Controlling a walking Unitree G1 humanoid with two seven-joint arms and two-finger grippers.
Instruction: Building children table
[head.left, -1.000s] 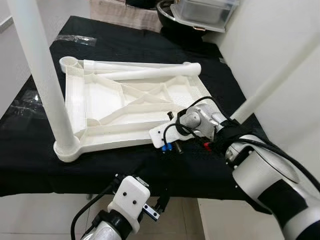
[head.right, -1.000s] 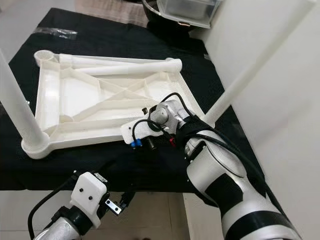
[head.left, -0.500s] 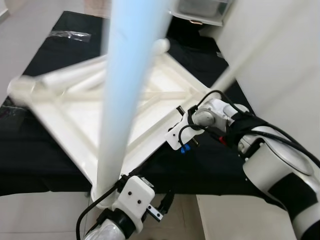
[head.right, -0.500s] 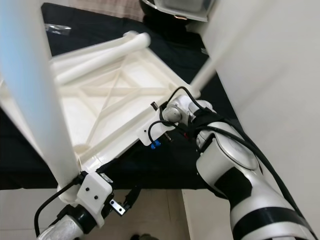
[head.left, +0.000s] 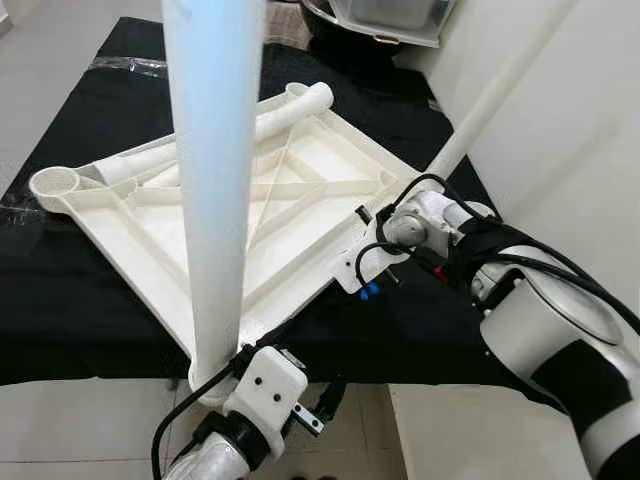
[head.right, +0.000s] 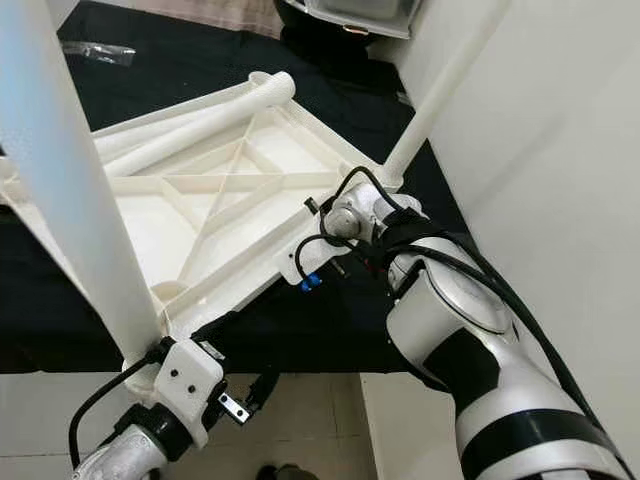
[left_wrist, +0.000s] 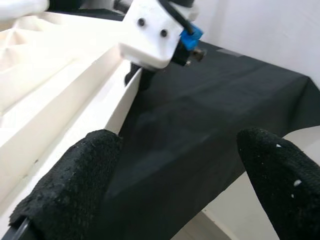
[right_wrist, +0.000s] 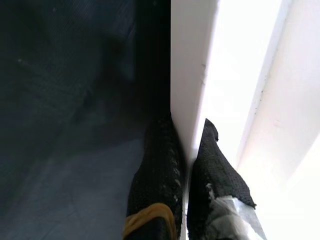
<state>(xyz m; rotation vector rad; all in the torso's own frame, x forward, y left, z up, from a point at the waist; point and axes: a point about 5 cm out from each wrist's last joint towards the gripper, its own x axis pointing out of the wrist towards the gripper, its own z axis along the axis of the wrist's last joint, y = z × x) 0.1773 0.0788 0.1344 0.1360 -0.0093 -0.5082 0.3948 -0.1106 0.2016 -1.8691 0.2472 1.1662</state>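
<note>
Left eye view looks down on a counter draped in black cloth, and on it the children's table lies upside down — a white ribbed top with braces showing. Compared with a second ago it has swung round: the near edge that ran square to the robot now runs diagonally, and the corner with the upright leg has come to the counter's near edge, overhanging just above the left arm. Some of that shift may be the head moving, but the top's turn against the cloth looks real.

Two legs stand fitted: a near leg rising tall at the near corner, and a far-right leg slanting up by the wall. A loose leg lies along the far side of the top, and the far-left socket is still unfilled, so I judge the build about half done.

Right hand pinches the thin right rim of the top, fingers pressed either side of it — likely what turned it. Left hand hangs spread below the near edge, one finger just beside the rim, holding nothing. The turn probably brings the open sockets within reach.
</note>
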